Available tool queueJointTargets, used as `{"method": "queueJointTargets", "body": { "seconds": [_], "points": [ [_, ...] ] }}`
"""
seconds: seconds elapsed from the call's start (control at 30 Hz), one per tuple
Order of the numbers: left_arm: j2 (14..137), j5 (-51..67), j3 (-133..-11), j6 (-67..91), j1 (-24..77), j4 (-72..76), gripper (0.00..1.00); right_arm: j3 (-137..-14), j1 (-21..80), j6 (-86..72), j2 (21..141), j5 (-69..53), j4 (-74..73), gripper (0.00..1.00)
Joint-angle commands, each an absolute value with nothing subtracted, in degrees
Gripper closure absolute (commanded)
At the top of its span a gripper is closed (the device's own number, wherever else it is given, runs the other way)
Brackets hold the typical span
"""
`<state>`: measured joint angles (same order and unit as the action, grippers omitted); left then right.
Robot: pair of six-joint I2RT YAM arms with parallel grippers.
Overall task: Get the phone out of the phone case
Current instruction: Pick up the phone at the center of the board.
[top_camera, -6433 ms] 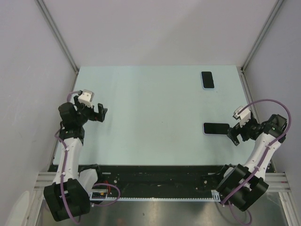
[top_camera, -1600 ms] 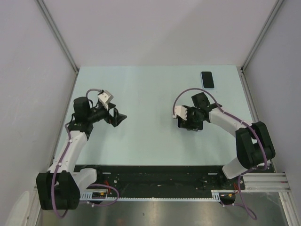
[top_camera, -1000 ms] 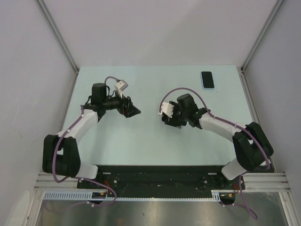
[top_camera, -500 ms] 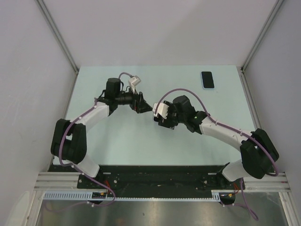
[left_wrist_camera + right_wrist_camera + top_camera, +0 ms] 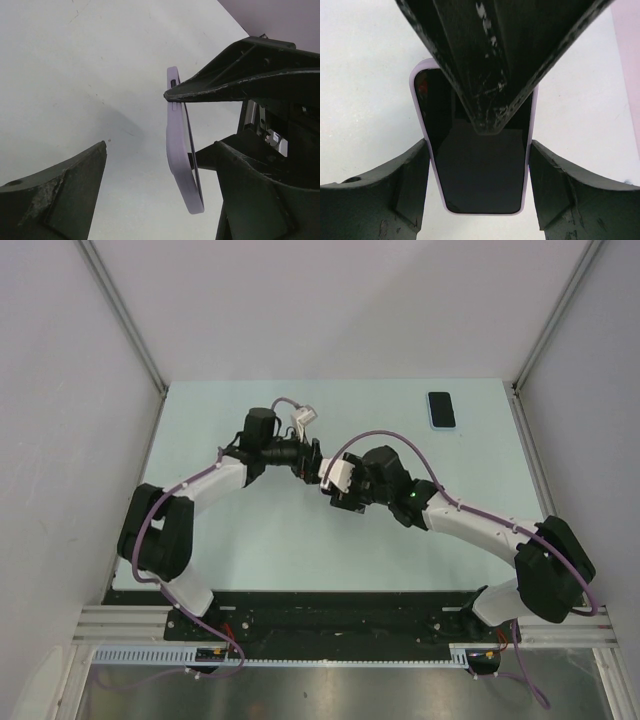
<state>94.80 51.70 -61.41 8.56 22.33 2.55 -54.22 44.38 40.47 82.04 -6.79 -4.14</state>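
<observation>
Both arms have swung in to meet above the middle of the surface [image 5: 250, 540]. The right tool [image 5: 478, 142] clamps the phone case [image 5: 176, 150] by its long sides, with the phone [image 5: 477, 170] still seated inside. The left tool [image 5: 161, 145], arriving from 10 o'clock, gapes wide astride it and grips nothing. The two-handed pull looks ready to start.

robot lab, enclosed table [image 5: 250, 540], aluminium frame [image 5: 121, 315]

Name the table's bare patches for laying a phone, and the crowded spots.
Bare: far-left corner of table; near-middle strip by its front edge. Crowded: centre, where left gripper and right gripper meet at cased phone; second phone far right.
</observation>
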Motion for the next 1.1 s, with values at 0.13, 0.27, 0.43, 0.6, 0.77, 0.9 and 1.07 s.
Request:
{"method": "queueJointTargets", "body": {
  "seconds": [0.13,0.27,0.43,0.6,0.77,0.9,1.07],
  "points": [
    [95.8,53.8,-63.5,10.4,23.9,4.3,0.20,-54.8,46.1,40.5,81.2,-0.6,5.2,0.96],
    [95.9,53.5,-63.0,9.9,24.8,4.3,0.29,-54.9,46.5,40.8,81.4,-0.2,5.4,0.96],
    [95.6,52.8,-63.0,9.8,25.4,4.3,0.38,-54.8,47.3,41.1,81.6,-0.1,5.6,0.95],
    [95.3,52.9,-62.8,9.8,25.6,4.3,0.48,-54.8,47.6,41.6,81.6,2.2,6.2,0.95],
    [95.1,52.6,-62.5,9.6,25.7,4.3,0.59,-54.8,47.9,42.0,81.9,2.7,6.4,0.95],
    [95.3,52.4,-62.3,9.5,25.8,4.3,0.67,-54.9,48.0,42.2,81.9,3.2,6.8,0.95],
    [95.6,52.6,-62.6,9.4,26.1,4.3,0.89,-54.8,48.2,42.6,82.1,3.4,6.7,0.92]
  ]
}}
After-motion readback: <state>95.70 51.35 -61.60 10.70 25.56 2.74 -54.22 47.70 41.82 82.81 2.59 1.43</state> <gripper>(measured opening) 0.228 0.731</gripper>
